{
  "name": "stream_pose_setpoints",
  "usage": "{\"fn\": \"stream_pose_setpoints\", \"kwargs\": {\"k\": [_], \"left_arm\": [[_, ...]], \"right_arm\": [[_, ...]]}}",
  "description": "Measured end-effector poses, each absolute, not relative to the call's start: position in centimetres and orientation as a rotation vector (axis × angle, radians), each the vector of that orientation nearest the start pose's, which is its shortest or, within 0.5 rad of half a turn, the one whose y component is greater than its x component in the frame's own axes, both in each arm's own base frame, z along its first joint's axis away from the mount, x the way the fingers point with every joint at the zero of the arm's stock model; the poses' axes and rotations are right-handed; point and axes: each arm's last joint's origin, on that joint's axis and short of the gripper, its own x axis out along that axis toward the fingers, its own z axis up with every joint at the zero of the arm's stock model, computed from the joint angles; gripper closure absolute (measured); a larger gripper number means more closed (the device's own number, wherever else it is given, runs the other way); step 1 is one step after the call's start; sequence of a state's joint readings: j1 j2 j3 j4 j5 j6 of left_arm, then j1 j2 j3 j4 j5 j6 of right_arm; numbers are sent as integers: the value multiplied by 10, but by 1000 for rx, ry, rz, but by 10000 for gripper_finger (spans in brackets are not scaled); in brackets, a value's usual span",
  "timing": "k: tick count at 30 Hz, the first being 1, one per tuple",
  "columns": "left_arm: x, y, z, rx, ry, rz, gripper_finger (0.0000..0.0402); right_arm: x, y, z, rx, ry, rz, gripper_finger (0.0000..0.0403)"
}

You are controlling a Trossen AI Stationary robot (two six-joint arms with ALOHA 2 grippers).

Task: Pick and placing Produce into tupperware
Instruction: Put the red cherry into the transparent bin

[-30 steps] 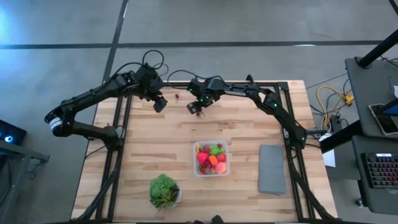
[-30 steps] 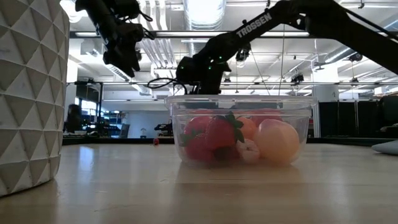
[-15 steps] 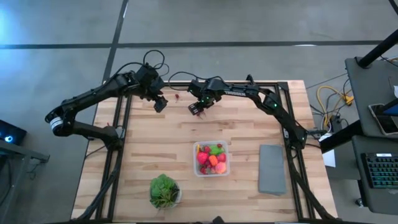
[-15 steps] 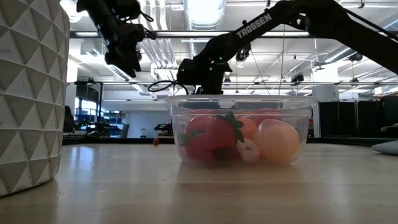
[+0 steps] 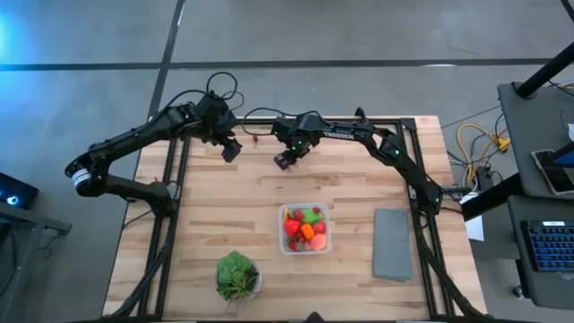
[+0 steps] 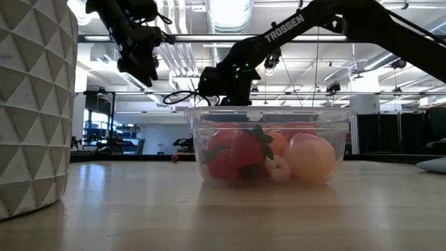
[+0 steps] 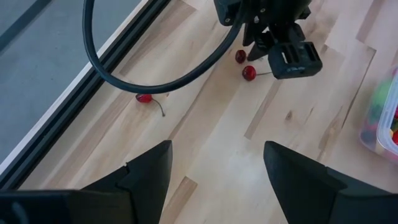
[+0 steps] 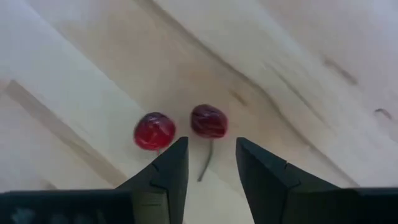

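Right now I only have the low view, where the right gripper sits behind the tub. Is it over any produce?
Observer: Yes. The right gripper hangs open over two cherries, one of them in line with the gap between its fingers.
Operator: Any other loose fruit?
Observer: A third cherry lies apart from those, close to the rail along the table edge.
Operator: And the left gripper?
Observer: The left gripper is open and empty, hovering above the table's far end near the right one.
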State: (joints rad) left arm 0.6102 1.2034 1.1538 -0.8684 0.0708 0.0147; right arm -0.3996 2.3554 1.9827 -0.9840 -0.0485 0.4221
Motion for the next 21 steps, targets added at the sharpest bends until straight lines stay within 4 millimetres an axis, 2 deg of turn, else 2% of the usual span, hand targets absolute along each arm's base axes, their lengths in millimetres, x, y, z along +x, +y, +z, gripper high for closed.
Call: {"fn": "stream_pose_setpoints", "kwargs": {"k": [8, 21], "left_arm": [[191, 131, 321, -296, 879, 494, 162], [192, 132, 322, -291, 861, 496, 162]], "right_arm": [[441, -184, 163, 633, 1261, -553, 291], [442, -186, 165, 630, 1239, -529, 252]]}}
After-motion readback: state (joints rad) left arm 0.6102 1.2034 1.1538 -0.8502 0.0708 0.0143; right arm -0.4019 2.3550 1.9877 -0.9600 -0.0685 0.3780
